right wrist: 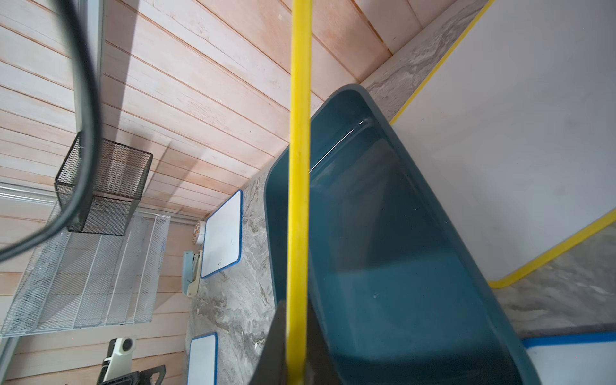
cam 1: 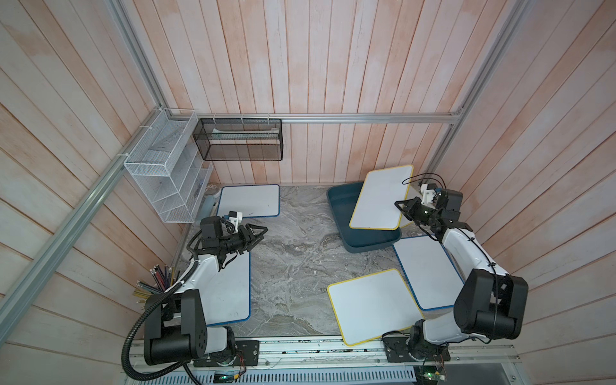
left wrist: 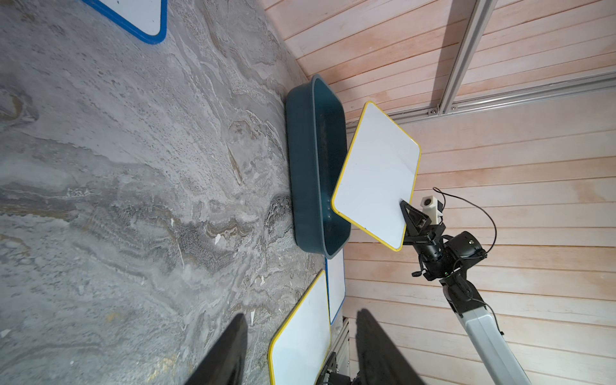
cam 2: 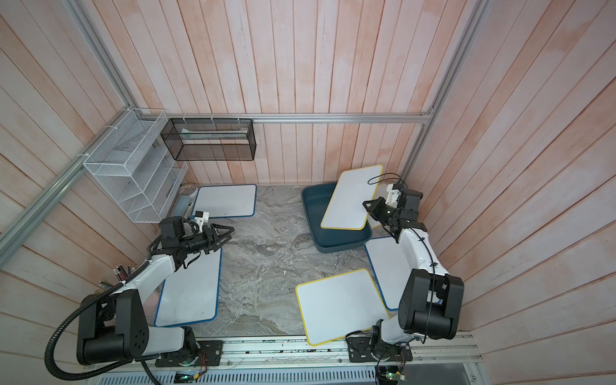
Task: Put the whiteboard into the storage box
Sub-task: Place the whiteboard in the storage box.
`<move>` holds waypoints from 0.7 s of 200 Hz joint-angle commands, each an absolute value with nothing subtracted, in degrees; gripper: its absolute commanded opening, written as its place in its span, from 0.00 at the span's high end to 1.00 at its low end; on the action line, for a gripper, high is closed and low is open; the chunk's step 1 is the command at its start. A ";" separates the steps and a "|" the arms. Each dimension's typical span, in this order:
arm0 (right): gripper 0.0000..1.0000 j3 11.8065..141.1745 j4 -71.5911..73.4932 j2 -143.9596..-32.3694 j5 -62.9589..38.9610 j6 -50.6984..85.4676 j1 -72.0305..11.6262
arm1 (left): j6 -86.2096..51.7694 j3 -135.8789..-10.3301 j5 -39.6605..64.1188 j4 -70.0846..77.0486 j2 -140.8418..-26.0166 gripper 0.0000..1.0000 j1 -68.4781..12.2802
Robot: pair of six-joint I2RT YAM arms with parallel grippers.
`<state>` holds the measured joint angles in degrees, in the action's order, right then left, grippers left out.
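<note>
- Nearest the lens in the right wrist view, the yellow plastic frame of a white rectangular whiteboard (right wrist: pixel 300 166) is seen edge-on, clamped between the dark fingers of the right gripper (right wrist: pixel 295 363), which are pinched narrow on it.
- Below those fingers and to the robot's left, a shallow dark teal plastic storage box (cam 1: pixel 341 205) with rounded corners is set on a grey marbled tabletop (cam 1: pixel 293 266), near the far right corner.
- The whiteboard is held in the air over the right part of the box. It is tilted, with the long edge away from the fingers dipped toward the box floor (whether it touches cannot be told).
- Its long axis is pointed from the robot toward the back wall, roughly in line with the box's own long axis. It is gripped on its right long edge, toward the near corner.
- A shift leftward, a levelling and a lowering are judged to be needed before the board can be released inside the rim.
- The left gripper (cam 1: pixel 263 230) is seen well apart across the table, fingers half spread and holding nothing; the right arm is plainly the nearer.
- A yellow-framed spare board (cam 1: pixel 370 305) and blue-framed spare boards (cam 1: pixel 428 270) are seen lying flat on the table.
</note>
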<state>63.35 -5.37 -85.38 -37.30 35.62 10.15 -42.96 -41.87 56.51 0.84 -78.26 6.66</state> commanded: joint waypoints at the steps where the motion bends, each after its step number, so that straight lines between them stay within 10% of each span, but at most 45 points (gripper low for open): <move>1: 1.00 66.71 -10.37 -85.56 -36.89 28.86 10.27 | -41.48 -42.31 56.16 1.32 -79.23 0.45 6.86; 140: 1.00 66.06 -12.49 -91.66 -43.12 26.40 2.95 | -41.49 -44.26 54.50 3.23 -84.07 0.46 0.99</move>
